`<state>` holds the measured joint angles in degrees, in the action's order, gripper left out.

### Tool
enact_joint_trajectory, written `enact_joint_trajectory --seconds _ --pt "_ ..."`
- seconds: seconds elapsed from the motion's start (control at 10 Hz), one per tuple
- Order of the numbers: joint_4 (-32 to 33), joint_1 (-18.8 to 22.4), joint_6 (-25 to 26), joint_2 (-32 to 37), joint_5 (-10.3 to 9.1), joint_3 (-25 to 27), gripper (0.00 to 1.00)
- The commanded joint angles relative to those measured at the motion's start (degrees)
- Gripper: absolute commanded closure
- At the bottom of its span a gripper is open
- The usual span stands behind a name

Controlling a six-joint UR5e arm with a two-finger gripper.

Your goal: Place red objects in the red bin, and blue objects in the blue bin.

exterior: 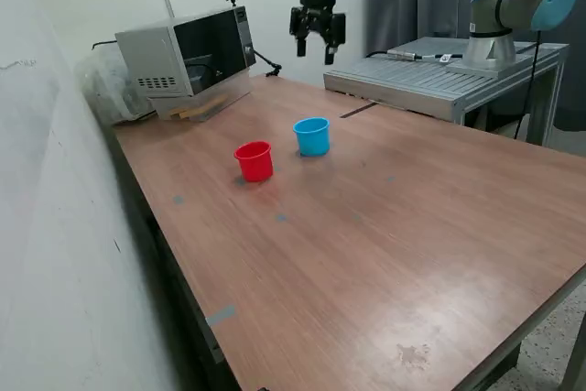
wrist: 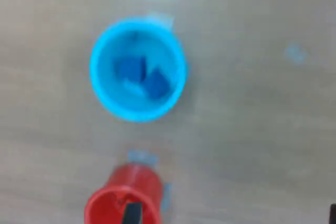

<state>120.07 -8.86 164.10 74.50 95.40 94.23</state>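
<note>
Sitting side by side on the wooden table (exterior: 385, 226), the red cup (exterior: 255, 160) and cyan cup (exterior: 312, 135), the latter holding two dark blue cubes (wrist: 143, 76), lie beneath the raised gripper (exterior: 317, 43), its fingers spread and empty.

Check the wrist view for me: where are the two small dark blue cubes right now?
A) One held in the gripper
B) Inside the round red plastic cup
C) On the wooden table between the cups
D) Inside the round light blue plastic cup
D: the wrist view shows both small dark blue cubes lying inside the round light blue plastic cup.
</note>
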Motion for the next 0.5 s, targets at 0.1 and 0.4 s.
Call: enact_joint_trajectory --seconds 0.1,0.4 --pt "-20.4 6.5 8.8 21.8 3.3 5.4 0.0" --pt "-26.2 10.3 9.4 27.3 3.22 5.3 0.0"
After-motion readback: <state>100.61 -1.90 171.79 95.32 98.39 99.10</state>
